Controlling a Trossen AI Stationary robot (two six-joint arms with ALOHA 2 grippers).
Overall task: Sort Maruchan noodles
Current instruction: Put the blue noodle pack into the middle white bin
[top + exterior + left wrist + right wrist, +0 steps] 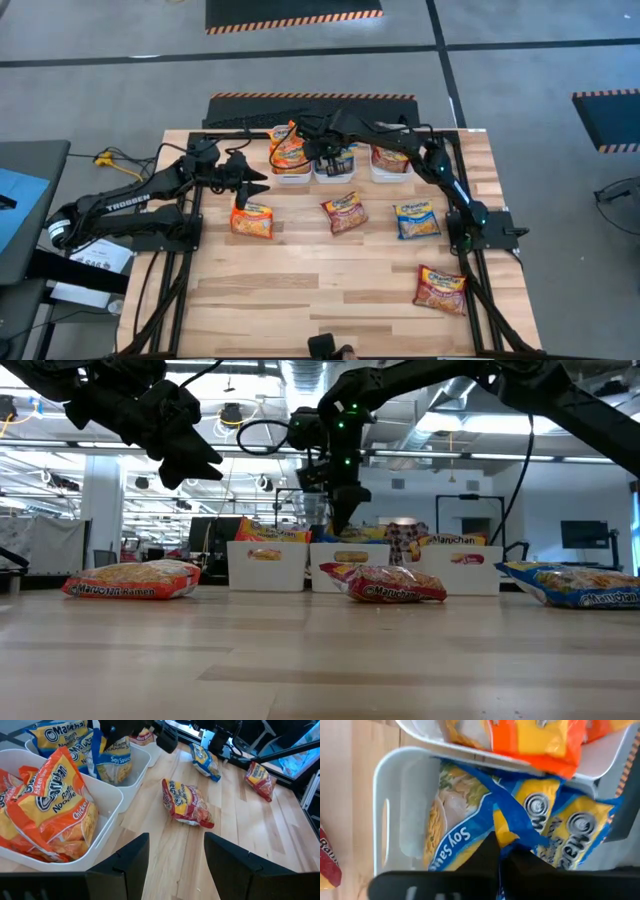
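Three white tubs stand in a row at the table's far side: the left tub (290, 160) holds orange Maruchan noodles, the middle tub (390, 795) blue ones, the right tub (392, 162) red ones. My right gripper (500, 857) reaches down into the middle tub, shut on a blue packet (470, 830). My left gripper (175, 865) hangs open above the table, near the left tub, over an orange packet (252, 220). A red packet (343, 212), a blue packet (415, 220) and another red packet (441, 288) lie flat on the table. My right gripper pinches the blue packet's sealed edge (506, 832) between its two fingers. They come steeply from above, pointing down into the middle tub. The packet rests inside the tub against the other blue packets (570, 835), with its printed face turned up toward my right wrist camera.
The arms' black frame rails (470, 240) run along both sides of the table. Bare wood lies between the loose packets and across the near half of the table (320, 300). The red packet (187, 802) lies just beyond my left fingers.
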